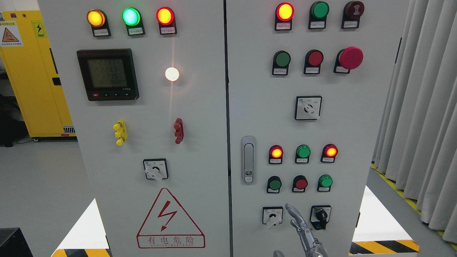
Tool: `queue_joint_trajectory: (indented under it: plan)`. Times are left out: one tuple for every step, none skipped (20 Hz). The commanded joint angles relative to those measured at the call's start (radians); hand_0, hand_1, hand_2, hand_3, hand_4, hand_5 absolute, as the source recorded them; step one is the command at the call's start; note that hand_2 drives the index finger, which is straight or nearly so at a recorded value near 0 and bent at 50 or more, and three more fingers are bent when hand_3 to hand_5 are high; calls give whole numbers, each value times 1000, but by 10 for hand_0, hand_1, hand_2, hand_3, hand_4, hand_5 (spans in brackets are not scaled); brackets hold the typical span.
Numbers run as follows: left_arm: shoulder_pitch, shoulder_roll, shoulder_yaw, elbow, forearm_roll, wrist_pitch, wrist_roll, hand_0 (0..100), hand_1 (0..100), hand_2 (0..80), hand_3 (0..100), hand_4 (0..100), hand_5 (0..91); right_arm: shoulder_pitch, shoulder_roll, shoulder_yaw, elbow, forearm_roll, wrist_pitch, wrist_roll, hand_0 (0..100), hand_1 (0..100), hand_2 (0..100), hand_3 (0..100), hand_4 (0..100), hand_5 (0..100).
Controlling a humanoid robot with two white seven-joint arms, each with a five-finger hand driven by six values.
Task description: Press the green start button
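Observation:
My right hand point(300, 228) comes up from the bottom edge in front of the right cabinet door point(357, 117). Its index finger point(288, 207) is stretched upward, the other fingers are bent, and it holds nothing. The fingertip is between two rotary switches point(272, 216) point(320, 215) and touches neither. A little above and to its left is a dark green push button point(275, 184), with a red button point(301, 184) and a brighter green button point(325, 181) in the same row. Another green button point(282, 59) sits high on the door. My left hand is out of view.
Above the lower button row are two lit red lamps point(276, 152) point(330, 151) and an unlit green lamp point(303, 151). A door handle point(248, 159) is to the left. A red mushroom stop button point(351, 58) is at the upper right. Grey curtains point(421, 107) hang on the right.

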Motion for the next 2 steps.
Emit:
queue_joint_trajectory:
  plan:
    - [0,0,0,0,0,0,-1,120,556,0,0,0,0,0,-11,24,-3,-11,0,1,570,655,0,0,0,0]
    - [0,0,0,0,0,0,-1,120,556,0,0,0,0,0,-9,24,-3,-11,0,1,568,655,0,0,0,0]
